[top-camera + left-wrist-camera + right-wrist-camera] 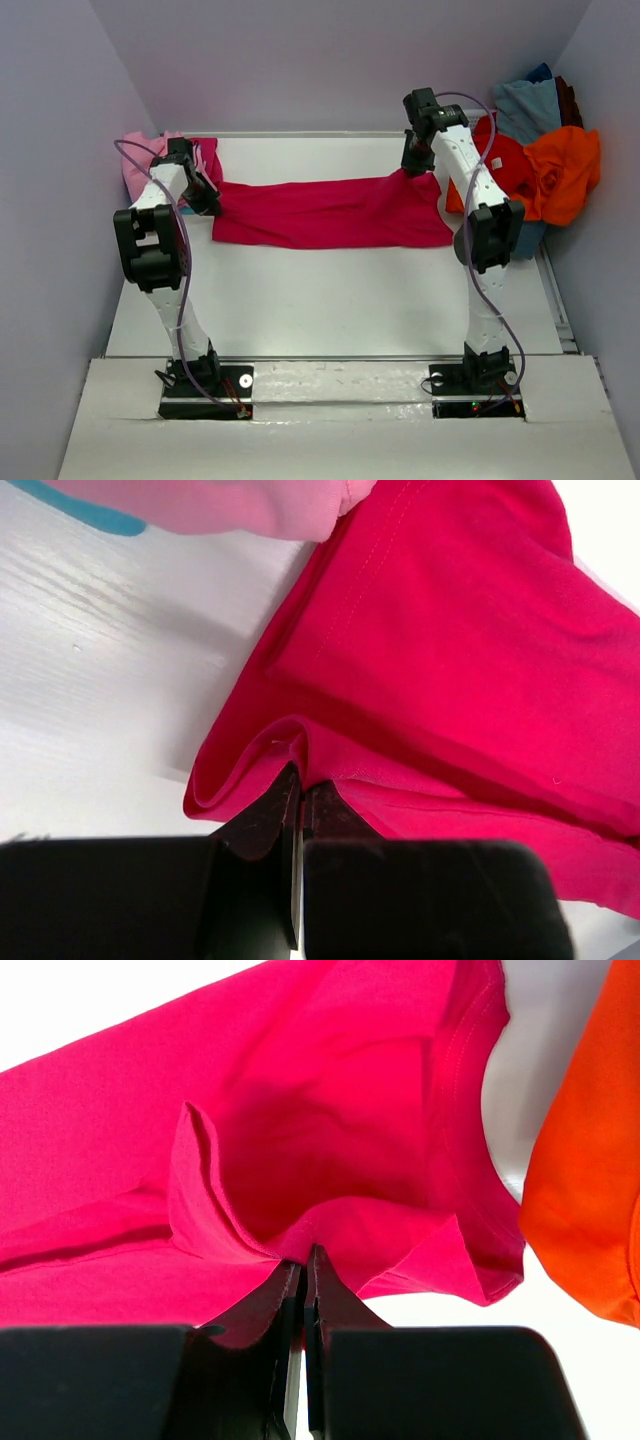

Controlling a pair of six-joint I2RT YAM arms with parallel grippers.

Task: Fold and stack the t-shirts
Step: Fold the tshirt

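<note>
A crimson-magenta t-shirt [330,212] lies stretched in a long band across the back of the table. My left gripper [208,197] is shut on its left end, pinching a fold of the cloth [440,650] in the left wrist view. My right gripper [415,162] is shut on its right end, with the cloth [300,1120] bunched at the fingertips in the right wrist view. A light pink t-shirt [140,150] lies at the back left, and shows in the left wrist view [230,505].
A heap of t-shirts sits at the back right: orange [562,172], red [505,160], grey-blue [528,105]. The orange one [590,1160] is close to my right gripper. A teal patch [85,508] shows under the pink shirt. White table [330,300] lies in front.
</note>
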